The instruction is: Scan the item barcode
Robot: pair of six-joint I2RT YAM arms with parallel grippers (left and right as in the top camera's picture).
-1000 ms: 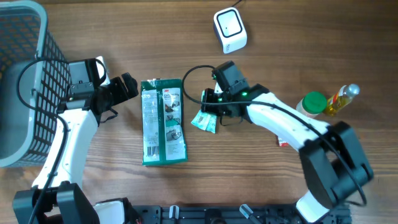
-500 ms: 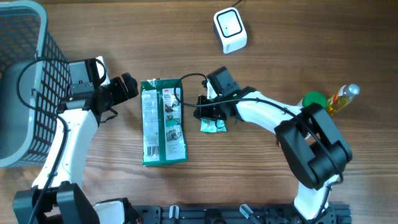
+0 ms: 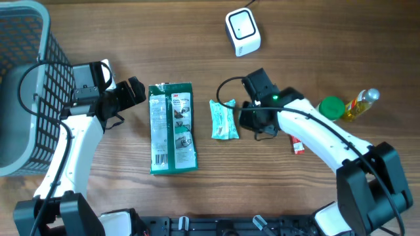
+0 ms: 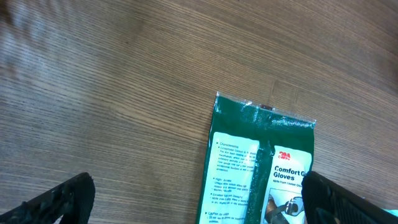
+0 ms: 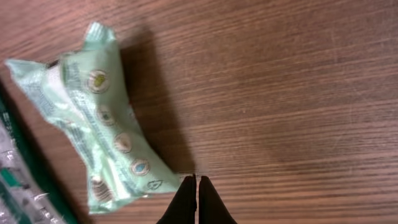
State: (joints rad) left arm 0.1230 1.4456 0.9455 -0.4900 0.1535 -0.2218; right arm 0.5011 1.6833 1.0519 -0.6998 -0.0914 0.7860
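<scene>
A white barcode scanner [image 3: 242,31] sits at the back of the table. A dark green gloves pack [image 3: 172,128] lies flat in the middle, and its top end shows in the left wrist view [image 4: 261,162]. My left gripper [image 3: 134,92] hovers at the pack's upper left, open and empty [image 4: 198,186]. A pale green wipes packet [image 3: 224,120] lies just right of the pack. My right gripper [image 3: 241,119] is shut with nothing between its fingers, its tips [image 5: 196,180] right beside the edge of the packet [image 5: 99,118].
A grey mesh basket [image 3: 26,78] stands at the far left. At the right stand a green-capped jar [image 3: 331,107] and a yellow bottle [image 3: 361,103]. A small red and white item [image 3: 297,145] lies under my right arm.
The wipes packet, crumpled under my right gripper before, now lies flat and lengthwise. My right gripper has drawn back to the right of it. The left arm has not moved.
</scene>
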